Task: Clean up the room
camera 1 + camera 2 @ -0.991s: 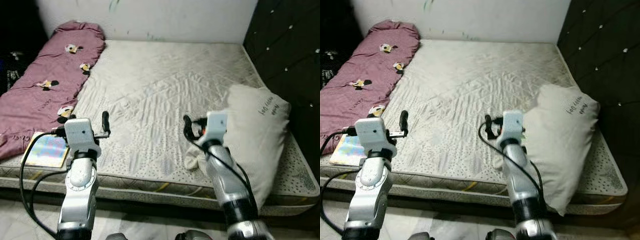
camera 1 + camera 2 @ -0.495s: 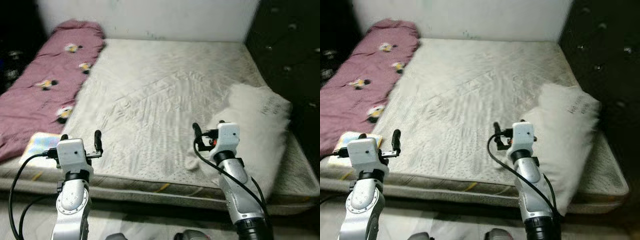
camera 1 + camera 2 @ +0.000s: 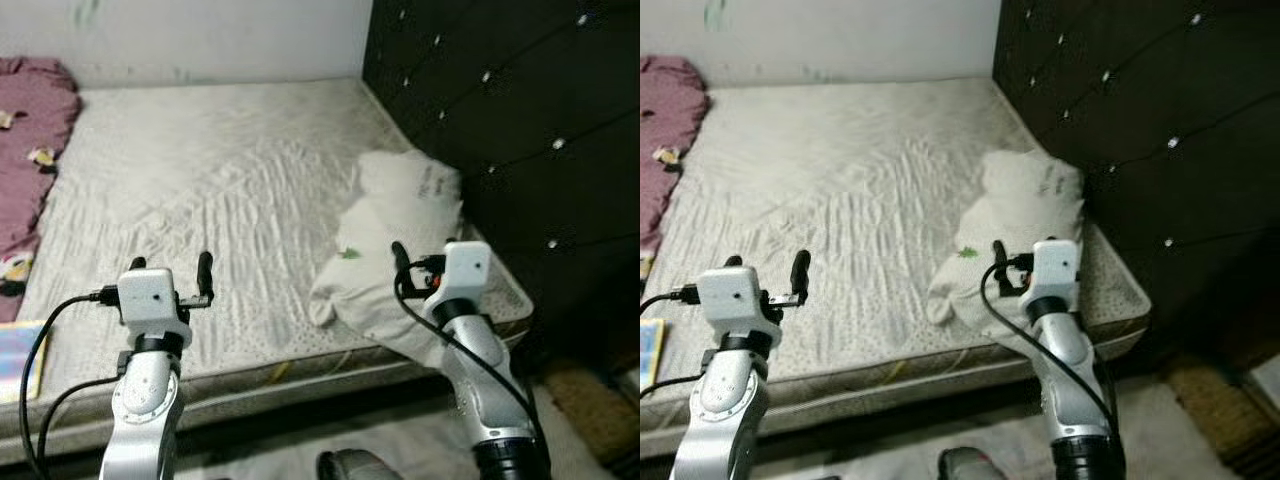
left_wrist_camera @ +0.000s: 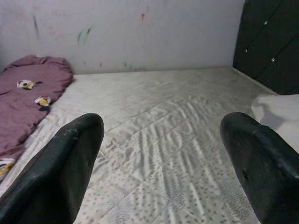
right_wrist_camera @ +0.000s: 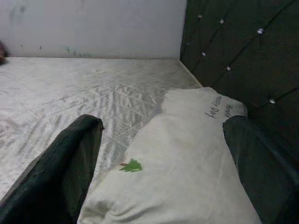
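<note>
A white pillow (image 3: pixel 400 225) with a small green mark lies crumpled at the mattress's right front corner, against the dark headboard. My right gripper (image 5: pixel 159 172) is open and empty, held just in front of the pillow, near its lower end. A grey patterned mattress (image 3: pixel 200 180) stretches ahead. Over its front edge my left gripper (image 4: pixel 163 163) is also open, with nothing between its fingers (image 3: pixel 205 275). A pink blanket (image 3: pixel 25 150) with small printed figures lies along the mattress's left side.
A dark tufted headboard (image 3: pixel 500 100) rises on the right. A colourful book (image 3: pixel 15 355) lies at the mattress's front left edge. A brown mat (image 3: pixel 590 390) is on the floor at the right. A white wall (image 3: pixel 200 35) stands behind the bed.
The camera has swung to the right, so the bed and blanket slid left and the headboard takes up more of the picture. Both grippers stay raised and open.
</note>
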You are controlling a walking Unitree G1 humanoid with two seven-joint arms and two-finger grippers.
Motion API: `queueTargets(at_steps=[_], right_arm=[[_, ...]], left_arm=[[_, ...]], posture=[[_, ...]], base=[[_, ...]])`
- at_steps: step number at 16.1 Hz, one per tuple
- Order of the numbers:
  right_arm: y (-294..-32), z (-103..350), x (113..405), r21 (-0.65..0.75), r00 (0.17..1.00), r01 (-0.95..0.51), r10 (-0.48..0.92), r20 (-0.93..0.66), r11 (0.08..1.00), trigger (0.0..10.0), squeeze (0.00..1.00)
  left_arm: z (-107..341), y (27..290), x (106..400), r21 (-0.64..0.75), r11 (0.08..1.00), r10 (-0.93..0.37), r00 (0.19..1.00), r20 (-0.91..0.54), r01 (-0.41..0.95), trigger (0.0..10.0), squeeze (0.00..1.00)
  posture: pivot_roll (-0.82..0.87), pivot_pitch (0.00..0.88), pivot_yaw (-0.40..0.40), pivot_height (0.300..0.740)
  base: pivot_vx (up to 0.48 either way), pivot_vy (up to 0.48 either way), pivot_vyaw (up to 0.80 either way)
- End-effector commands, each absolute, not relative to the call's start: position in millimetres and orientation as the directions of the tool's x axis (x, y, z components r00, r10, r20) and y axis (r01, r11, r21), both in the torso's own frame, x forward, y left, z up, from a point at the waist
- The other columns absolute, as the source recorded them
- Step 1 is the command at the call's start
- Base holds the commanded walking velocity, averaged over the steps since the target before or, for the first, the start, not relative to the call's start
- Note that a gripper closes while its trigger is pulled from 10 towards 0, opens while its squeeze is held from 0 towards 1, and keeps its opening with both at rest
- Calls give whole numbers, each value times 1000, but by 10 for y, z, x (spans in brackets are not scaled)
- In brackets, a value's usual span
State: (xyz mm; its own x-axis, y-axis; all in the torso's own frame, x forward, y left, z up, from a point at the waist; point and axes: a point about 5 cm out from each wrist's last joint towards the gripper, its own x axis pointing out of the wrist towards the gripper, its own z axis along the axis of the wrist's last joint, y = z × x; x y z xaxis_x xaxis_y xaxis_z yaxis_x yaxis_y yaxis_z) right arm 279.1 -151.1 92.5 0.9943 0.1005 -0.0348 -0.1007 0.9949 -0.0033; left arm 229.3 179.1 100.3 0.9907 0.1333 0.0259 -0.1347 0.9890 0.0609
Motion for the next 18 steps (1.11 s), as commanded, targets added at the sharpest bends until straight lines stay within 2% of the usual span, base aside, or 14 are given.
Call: queueTargets(at_steps=[1,4,9,14,18], right_arm=[[-1485,995,2816,0,993,-115,114,-16,993,10000,0],[-1478,999,2813,1,993,-120,120,-21,993,10000,0],[-1461,1015,2808,-3,988,-151,151,-29,989,10000,0],[-1439,1016,2814,-3,984,-176,176,-38,984,10000,0],[-1443,1010,2815,-3,983,-178,177,-46,984,10000,0]], left_arm=[[1049,1796,2297,57,989,134,990,38,-136,10000,0],[1055,1791,2296,54,990,132,990,40,-134,10000,0],[1075,1771,2290,45,991,127,991,36,-128,10000,0],[1083,1770,2275,39,990,133,991,36,-134,10000,0],[1083,1765,2275,39,990,131,991,35,-132,10000,0]], posture=[[-18,0,-10,740],[-19,0,-10,740],[-15,0,-18,740],[-7,0,-25,740],[-8,0,-26,740]], base=[[0,0,0],[0,0,0],[0,-268,0],[0,-315,628],[0,-317,0]])
